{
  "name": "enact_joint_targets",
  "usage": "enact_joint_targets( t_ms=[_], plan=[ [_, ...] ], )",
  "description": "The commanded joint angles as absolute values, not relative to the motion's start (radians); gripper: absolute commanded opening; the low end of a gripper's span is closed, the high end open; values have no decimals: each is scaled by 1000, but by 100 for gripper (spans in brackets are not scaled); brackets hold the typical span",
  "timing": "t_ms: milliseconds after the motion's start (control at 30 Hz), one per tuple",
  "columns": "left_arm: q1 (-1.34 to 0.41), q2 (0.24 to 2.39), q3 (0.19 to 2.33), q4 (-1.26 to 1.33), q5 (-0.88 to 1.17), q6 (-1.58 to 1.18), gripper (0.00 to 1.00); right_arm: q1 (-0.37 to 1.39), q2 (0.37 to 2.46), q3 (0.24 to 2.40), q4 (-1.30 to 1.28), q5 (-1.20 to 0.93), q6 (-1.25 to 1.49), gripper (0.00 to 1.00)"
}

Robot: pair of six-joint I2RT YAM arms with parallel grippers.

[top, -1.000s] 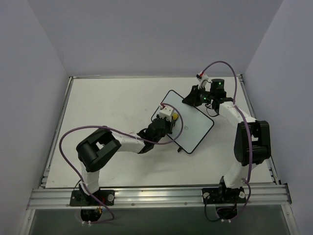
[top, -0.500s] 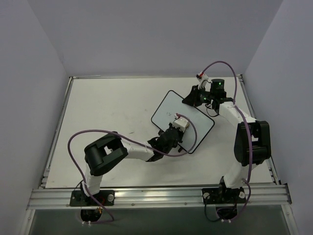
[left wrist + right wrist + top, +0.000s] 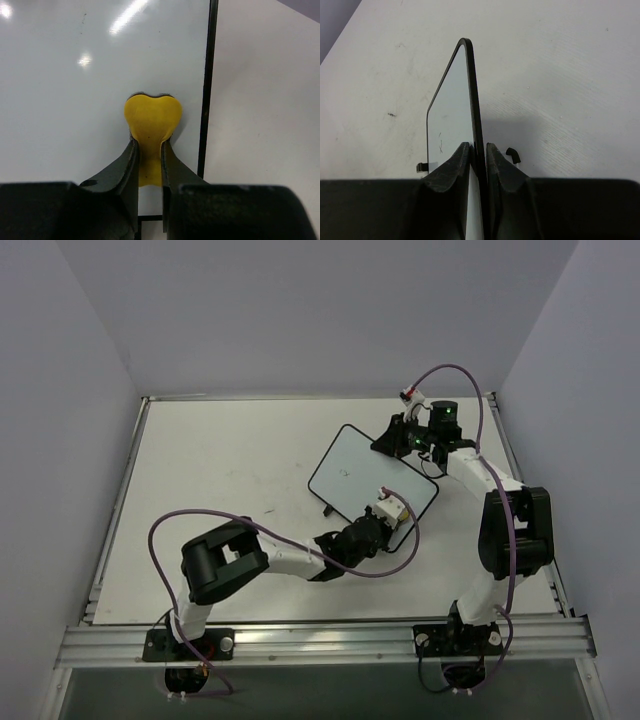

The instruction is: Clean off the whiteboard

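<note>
You have one whiteboard (image 3: 370, 480) on the surface (image 3: 220, 480), set cornerwise in the far right part, closer to the right edge than to the left. Two arms are at work on it, each with one pincer and one purple cable (image 3: 165, 530) looping from it. Your right pincer (image 3: 477, 150) is pressed together on the board's thin black frame at its far right side; the right wrist view looks straight along that edge, with one finger on each face. Your left pincer (image 3: 149, 145) is pinching a single yellow heart-shaped pad (image 3: 151, 117). The pad's rounded end rests on the white face, just beside the frame and near the board's corner that points to the near right of the surface. You can count two small black clips (image 3: 512, 154) in the right wrist view, one on either side of the board, low against the surface. As for writing, there is only a faint dark scribble (image 3: 441, 145) on the white face, a couple of short strokes too small to read. No brand or label can be made out on the board, the pad or the arms. From these views you can tell that the board does not lie flat.
</note>
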State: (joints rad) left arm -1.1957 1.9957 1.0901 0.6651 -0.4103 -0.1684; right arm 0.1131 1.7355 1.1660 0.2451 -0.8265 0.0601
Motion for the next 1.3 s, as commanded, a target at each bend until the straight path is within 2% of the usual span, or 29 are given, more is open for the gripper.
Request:
enact_joint_targets(
  t_ms=[0,633,900,1267],
  plan=[
    [-1097,2051,1112,488,-385,-195,2,161,1698,1155,183,-839,74,0],
    [-828,2037,1081,405,-463,-308,2,163,1697,1147,187,-844,66,0],
    [-784,2033,1109,331,-480,-348,2,164,1690,1144,187,-844,64,0],
    [-795,1954,1039,432,-466,-301,2,166,1690,1140,193,-839,64,0]
  ],
)
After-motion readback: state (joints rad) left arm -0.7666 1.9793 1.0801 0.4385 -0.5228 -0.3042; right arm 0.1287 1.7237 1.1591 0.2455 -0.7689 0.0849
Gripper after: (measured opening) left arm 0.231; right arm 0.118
